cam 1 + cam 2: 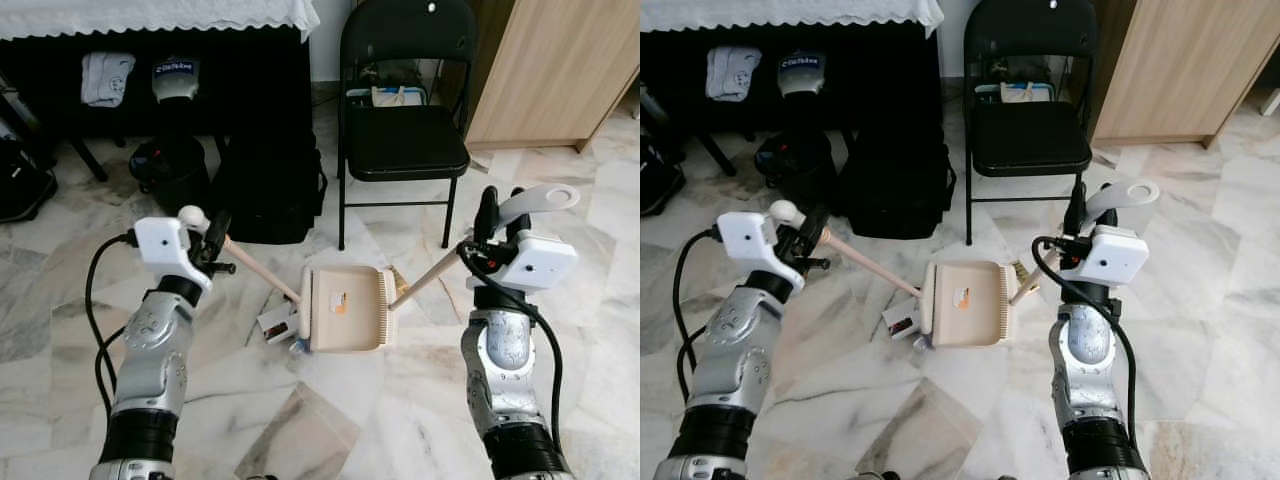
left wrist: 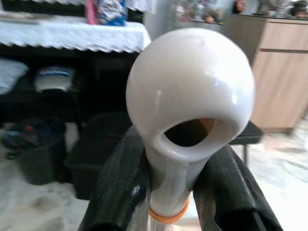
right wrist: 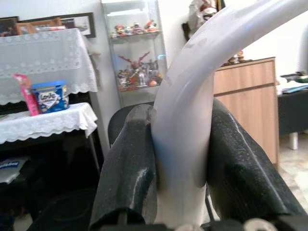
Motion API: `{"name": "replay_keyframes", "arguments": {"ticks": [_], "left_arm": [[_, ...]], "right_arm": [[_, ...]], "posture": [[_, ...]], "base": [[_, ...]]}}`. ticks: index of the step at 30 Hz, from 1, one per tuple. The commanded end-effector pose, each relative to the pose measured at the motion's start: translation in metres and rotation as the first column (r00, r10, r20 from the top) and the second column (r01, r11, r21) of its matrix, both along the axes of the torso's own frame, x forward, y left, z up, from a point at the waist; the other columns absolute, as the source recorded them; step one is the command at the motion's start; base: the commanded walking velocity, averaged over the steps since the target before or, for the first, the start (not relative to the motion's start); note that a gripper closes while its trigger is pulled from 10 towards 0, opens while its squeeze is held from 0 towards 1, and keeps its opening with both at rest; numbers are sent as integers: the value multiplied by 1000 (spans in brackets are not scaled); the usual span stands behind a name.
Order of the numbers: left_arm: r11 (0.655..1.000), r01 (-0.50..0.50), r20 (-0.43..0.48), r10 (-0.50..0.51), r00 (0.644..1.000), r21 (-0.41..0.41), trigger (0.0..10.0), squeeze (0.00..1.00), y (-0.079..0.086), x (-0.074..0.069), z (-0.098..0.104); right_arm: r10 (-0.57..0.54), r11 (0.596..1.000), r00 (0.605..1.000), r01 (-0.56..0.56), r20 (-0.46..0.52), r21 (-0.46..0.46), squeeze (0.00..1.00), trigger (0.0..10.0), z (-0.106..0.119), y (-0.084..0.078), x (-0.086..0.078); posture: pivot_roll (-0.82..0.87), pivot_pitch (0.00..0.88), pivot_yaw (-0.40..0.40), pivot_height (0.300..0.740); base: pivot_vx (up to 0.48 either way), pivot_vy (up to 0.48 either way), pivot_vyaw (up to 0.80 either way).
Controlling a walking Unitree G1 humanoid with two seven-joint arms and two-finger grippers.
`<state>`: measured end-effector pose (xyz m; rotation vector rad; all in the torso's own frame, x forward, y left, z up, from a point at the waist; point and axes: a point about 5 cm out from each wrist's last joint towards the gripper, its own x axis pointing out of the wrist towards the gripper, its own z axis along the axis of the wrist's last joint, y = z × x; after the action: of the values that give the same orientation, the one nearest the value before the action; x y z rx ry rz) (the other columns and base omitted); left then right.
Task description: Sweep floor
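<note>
A humanoid robot stands over a cream plastic dustpan (image 1: 345, 308) lying on the white-and-grey marble floor (image 1: 600, 260), in front of a black folding chair (image 1: 405, 140) and a black bag (image 1: 265, 185) under a cloth-draped worktop (image 1: 150, 15). Its left tool (image 1: 212, 243) is clamped on the rounded white plastic knob (image 2: 190, 94) that caps a long pale wooden handle (image 1: 258, 268) running down to the dustpan's near-left edge; its right tool (image 1: 497, 222) is closed around the curved white plastic grip (image 3: 185, 125) of a second pale stick (image 1: 425, 280), the dustpan's own handle, joined to the pan's right rim. A small carton and scraps of litter (image 1: 277, 327) lie just beside the pan's left corner. Both implements look light and rigid, though the glossy plastic ends seem slick, so each long handle may twist or swing in the grip. Holds lower on the wooden shafts would probably give firmer control over the sweeping stroke.
</note>
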<state>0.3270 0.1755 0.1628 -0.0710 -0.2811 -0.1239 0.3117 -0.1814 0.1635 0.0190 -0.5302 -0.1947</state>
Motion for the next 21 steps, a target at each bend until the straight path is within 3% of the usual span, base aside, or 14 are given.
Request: {"name": "replay_keyframes", "arguments": {"ticks": [1,7,11,17,21], "left_arm": [[999,-33,73,31,997,30,10000,0,-3,2,11],[995,87,41,-89,995,39,10000,0,-41,-5,-3],[992,121,21,-122,992,31,10000,0,-53,-5,-10],[992,118,17,-118,993,36,10000,0,-56,2,-12],[992,122,8,-122,992,17,10000,0,-56,5,-12]], "right_arm": [[-22,999,998,23,60,-22,0,10000,15,-2,-3],[-19,999,1000,19,23,-40,0,10000,10,-3,-12],[-30,999,999,30,-21,-24,0,10000,4,-2,-17],[6,1000,997,-5,-73,7,0,10000,-6,14,-22],[-1,1000,996,4,-89,29,0,10000,-8,14,-21]], "posture": [[1,36,50,740],[-23,0,65,740],[-37,0,72,740],[-41,0,75,740],[-41,0,73,740]], "base": [[0,0,0],[0,0,0],[0,0,0],[0,0,0],[0,0,0]]}}
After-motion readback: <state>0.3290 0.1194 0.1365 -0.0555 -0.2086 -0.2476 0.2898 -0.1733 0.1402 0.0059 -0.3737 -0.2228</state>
